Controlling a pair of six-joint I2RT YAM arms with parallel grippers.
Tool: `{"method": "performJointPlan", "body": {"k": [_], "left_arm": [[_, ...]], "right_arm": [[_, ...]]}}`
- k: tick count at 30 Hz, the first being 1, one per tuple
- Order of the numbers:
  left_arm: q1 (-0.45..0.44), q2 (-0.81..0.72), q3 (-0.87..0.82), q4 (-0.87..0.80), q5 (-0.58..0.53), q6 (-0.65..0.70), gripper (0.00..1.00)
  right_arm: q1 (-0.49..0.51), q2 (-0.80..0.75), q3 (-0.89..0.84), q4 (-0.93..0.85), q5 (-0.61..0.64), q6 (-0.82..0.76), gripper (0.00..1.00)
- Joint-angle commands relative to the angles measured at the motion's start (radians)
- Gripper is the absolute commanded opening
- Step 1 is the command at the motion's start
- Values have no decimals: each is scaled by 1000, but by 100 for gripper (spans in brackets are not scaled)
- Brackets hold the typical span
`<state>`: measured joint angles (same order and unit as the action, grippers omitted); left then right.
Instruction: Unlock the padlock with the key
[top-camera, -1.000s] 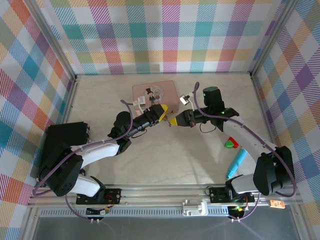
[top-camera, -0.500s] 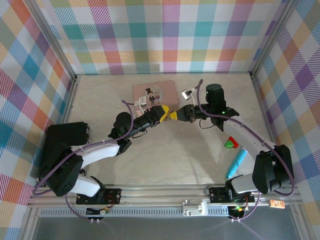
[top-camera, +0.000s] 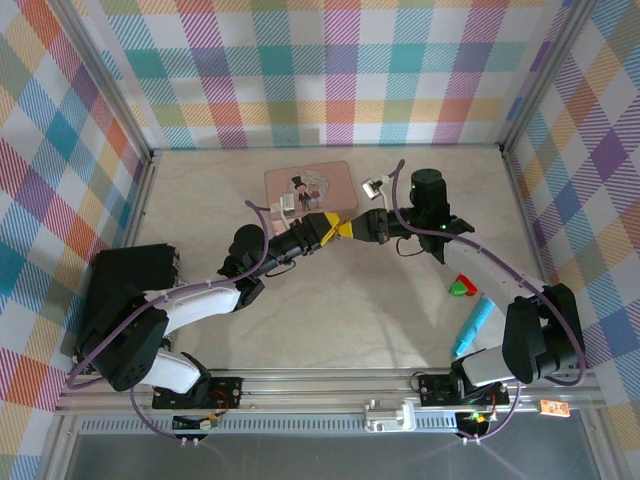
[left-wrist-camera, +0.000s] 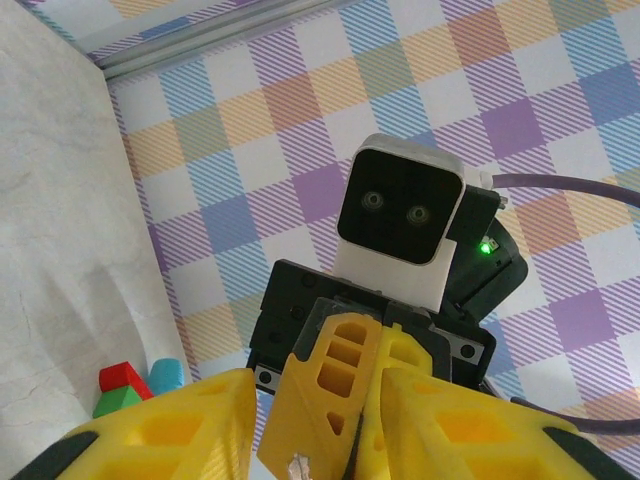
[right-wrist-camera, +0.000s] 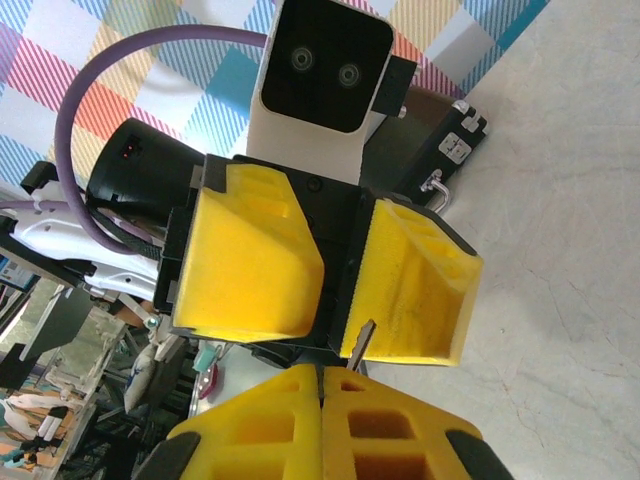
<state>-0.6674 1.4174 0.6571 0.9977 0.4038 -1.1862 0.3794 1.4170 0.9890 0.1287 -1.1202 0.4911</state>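
Observation:
My right gripper (top-camera: 345, 228) (right-wrist-camera: 322, 375) is shut on the key (right-wrist-camera: 360, 342), a thin grey sliver poking out past its yellow fingertips. My left gripper (top-camera: 328, 223) (left-wrist-camera: 320, 420) faces it tip to tip above the table and stands open. The right gripper's shut fingers (left-wrist-camera: 345, 385) sit between the left jaws. The key's tip (left-wrist-camera: 297, 467) shows there as a small metal glint, lying against one left finger (right-wrist-camera: 420, 275). The padlock is hidden.
The pink tin (top-camera: 310, 183) lies just behind the two grippers. Red and green blocks (top-camera: 461, 288) and a cyan marker (top-camera: 472, 327) lie at the right, beside the right arm. Checked walls close in the back and both sides.
The right gripper has moved left, closing the gap to the left gripper; its tip with the key now sits between the left fingers. The left arm has barely moved.

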Motion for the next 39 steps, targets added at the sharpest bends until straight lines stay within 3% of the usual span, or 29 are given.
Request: {"method": "performJointPlan", "body": {"k": [1,7,10,13,15,17,21,26,32,35,39], "left_arm": [[-17,5,2,49,18,4,36],[-18,-4,1,47,17,10,8],[-18,-6,-7,43,9,13,0],[-18,-19,-10,14,-8,41,0],[-18,-50,-1,-75,-31,106,0],[-18,-95,19,-218,-70,206,0],[-19,-192,85,-542,-216,449,0],[-20,-220,154,-722,-291,621,0],[-24,-214,155,-673,-206,762,0],[-34,-228,148,-657,-217,826,0],[-34,-236,140,-608,-212,805,0]], "right_arm": [[-5,5,-12,64,-33,18,0],[-7,10,-19,77,-27,24,0],[-11,8,-19,72,-23,20,0],[-14,-8,-19,51,5,13,3],[-14,-32,-17,-10,57,-21,23],[-16,-61,-22,-71,132,-65,35],[-13,-130,-78,-91,305,-64,48],[22,-184,-154,-24,412,-10,52],[106,-216,-222,119,515,80,53],[145,-224,-265,234,574,147,54],[164,-200,-305,406,591,240,50]]}}
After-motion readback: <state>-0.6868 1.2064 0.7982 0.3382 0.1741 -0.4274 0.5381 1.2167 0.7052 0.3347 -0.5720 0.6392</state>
